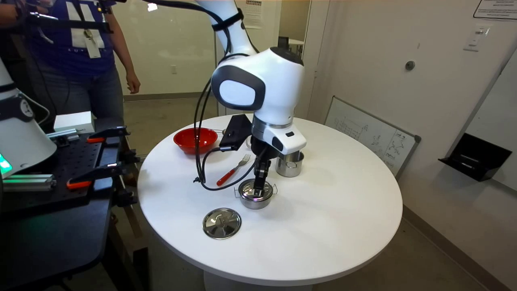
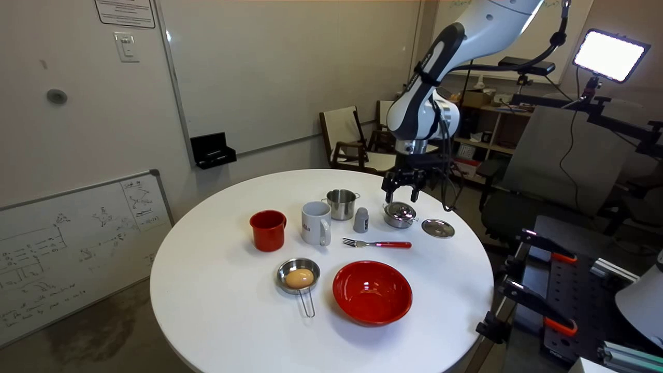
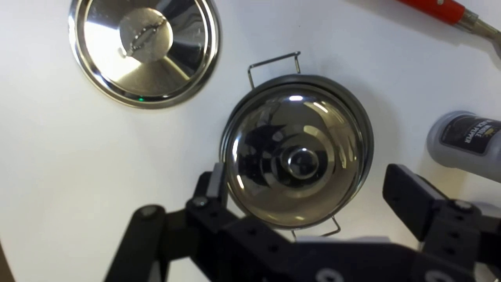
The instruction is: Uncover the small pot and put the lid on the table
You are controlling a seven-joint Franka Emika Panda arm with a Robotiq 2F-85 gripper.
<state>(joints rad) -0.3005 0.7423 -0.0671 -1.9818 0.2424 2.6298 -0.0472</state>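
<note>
The lid [image 3: 294, 156] sits on the pot [image 1: 256, 205], mid-frame in the wrist view and below centre in an exterior view, where the pot stands on the table [image 1: 331, 218]. The lid looks like polished steel: probably light, stiff, hard to break, but slippery. Its knob [image 3: 303, 163] seems the best hold, pinched from both sides. The gripper [image 2: 401, 196] is spread wide and holds nothing, its fingers [image 3: 215, 186] appearing either side of the lid in the wrist view. Whether the finger left of centre there touches anything, I cannot tell.
</note>
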